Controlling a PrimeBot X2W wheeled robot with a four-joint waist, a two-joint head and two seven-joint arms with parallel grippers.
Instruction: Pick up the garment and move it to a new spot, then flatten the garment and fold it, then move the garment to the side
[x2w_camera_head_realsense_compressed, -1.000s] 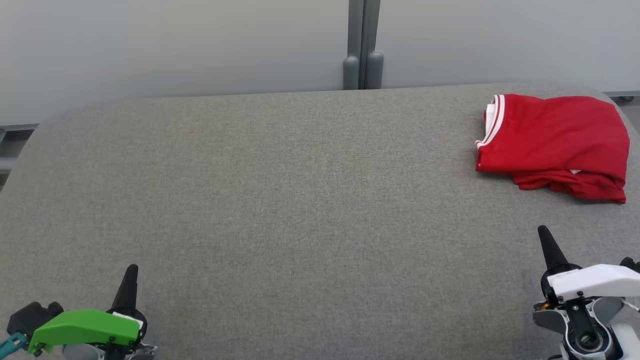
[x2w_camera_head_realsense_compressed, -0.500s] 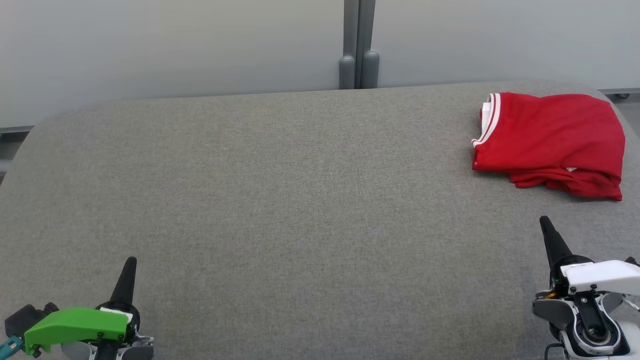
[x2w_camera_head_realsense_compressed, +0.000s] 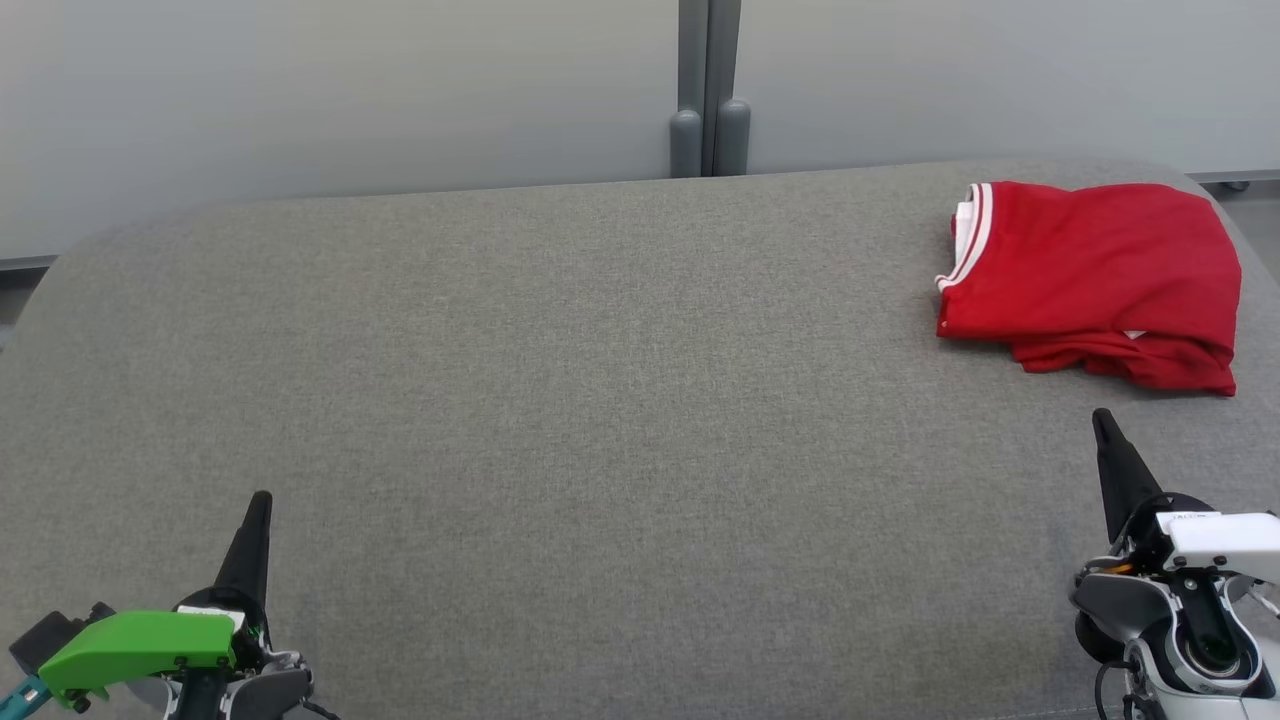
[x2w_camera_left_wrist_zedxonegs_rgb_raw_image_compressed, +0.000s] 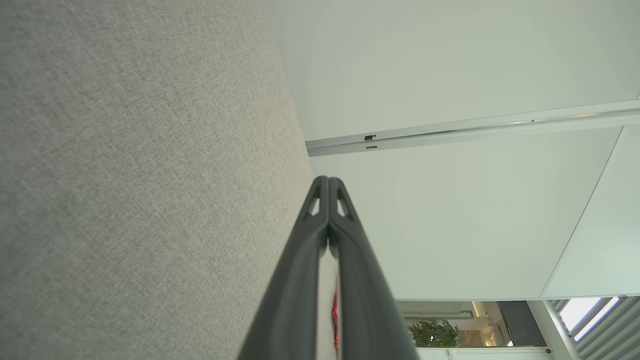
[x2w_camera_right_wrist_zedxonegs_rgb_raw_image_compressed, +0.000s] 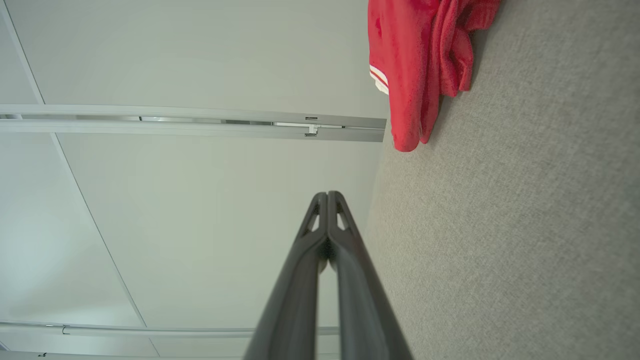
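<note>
R gripper (x2w_camera_right_wrist_zedxonegs_rgb_raw_image_compressed: 327, 195) is pointing up the view w/ both dark fingers pressing together, tips touching, nothing btwn them. Red garment (x2w_camera_right_wrist_zedxonegs_rgb_raw_image_compressed: 417, 60) w/ white-striped trim is lying in bunched layers on the grey fabric surface (x2w_camera_right_wrist_zedxonegs_rgb_raw_image_compressed: 510, 235), near its edge, well apart from the fingertips. Pale wall (x2w_camera_right_wrist_zedxonegs_rgb_raw_image_compressed: 200, 215) w/ metal rail (x2w_camera_right_wrist_zedxonegs_rgb_raw_image_compressed: 190, 124) is showing beyond.

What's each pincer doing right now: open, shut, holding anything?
Left pincer: closed, holding nothing.
Right pincer: closed, holding nothing, away from the shirt.
</note>
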